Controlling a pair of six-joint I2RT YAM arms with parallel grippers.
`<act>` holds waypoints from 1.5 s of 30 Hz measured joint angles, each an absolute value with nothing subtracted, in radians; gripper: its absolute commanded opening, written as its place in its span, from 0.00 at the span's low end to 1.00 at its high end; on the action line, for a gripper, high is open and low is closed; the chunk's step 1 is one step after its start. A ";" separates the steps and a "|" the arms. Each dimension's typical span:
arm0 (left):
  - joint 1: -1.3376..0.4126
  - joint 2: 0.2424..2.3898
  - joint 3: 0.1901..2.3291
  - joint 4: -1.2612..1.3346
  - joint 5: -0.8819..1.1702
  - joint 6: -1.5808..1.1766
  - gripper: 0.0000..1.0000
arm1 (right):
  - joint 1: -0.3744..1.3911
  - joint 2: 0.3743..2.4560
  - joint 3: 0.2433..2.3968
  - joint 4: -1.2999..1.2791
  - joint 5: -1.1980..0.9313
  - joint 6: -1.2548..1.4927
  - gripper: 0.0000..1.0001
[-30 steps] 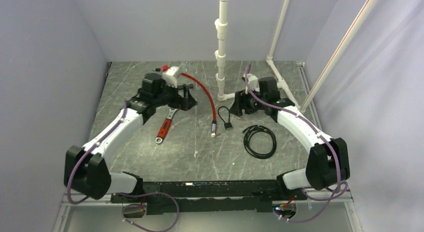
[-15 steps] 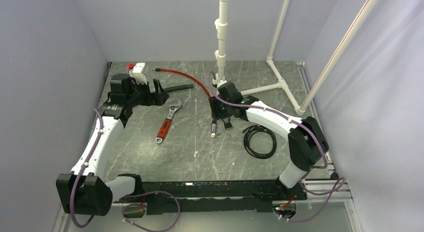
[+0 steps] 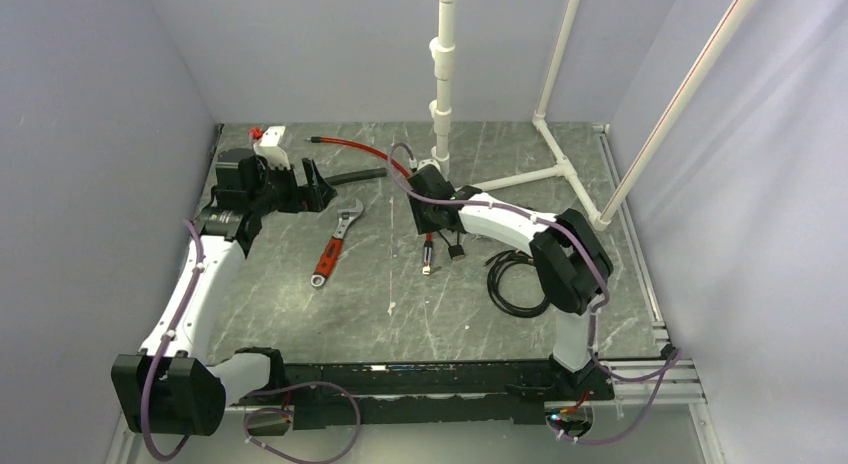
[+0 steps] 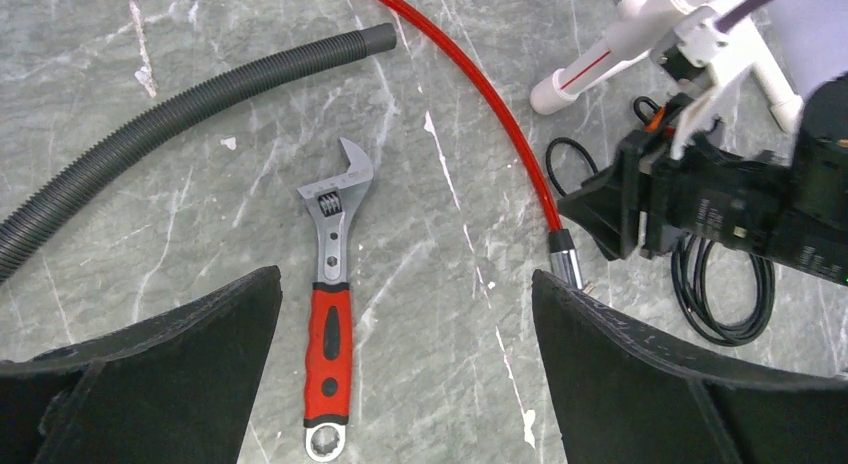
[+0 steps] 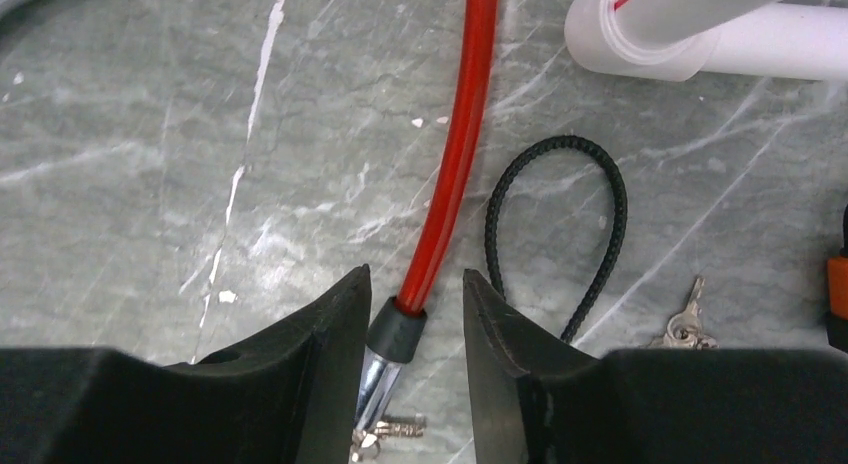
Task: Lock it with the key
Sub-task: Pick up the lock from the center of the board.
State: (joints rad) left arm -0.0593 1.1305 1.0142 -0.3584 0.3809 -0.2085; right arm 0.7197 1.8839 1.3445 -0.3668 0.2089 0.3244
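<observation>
The cable padlock lies flat on the table (image 3: 400, 314) near its middle, just right of the metal-tipped end of the red cable (image 5: 455, 154) and held by nothing. In the right wrist view only its cord loop (image 5: 560, 140) shows, lying open on the table beside the red cable, while the black head is hidden behind a finger. The right hand (image 5: 415, 274) is low over this spot. Its fingers stand partly apart, one on each side of the cable's black ferrule (image 5: 395, 334), with a gap visible on the loop side, so they are not clamped on it. The coiled black cable (image 3: 518, 311) rests nearer the arm bases on the right, and the white pipe (image 3: 441, 84) stands upright behind the hand. Well to the left lies the wrench (image 4: 330, 314) with its red handle, with a black ribbed hose (image 4: 180, 119) beyond it. The left hand (image 4: 405, 279) hovers there with its fingers spread wide, gripping nothing.
</observation>
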 measured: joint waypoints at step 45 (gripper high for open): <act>0.183 1.346 1.328 -0.511 0.693 -0.054 0.99 | 0.736 1.888 1.526 -0.309 0.260 0.389 0.00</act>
State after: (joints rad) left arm 0.1833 1.3460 1.3277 -0.5106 0.6933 -0.0544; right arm 0.7357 1.8885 1.5265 -0.3088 0.2600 0.3893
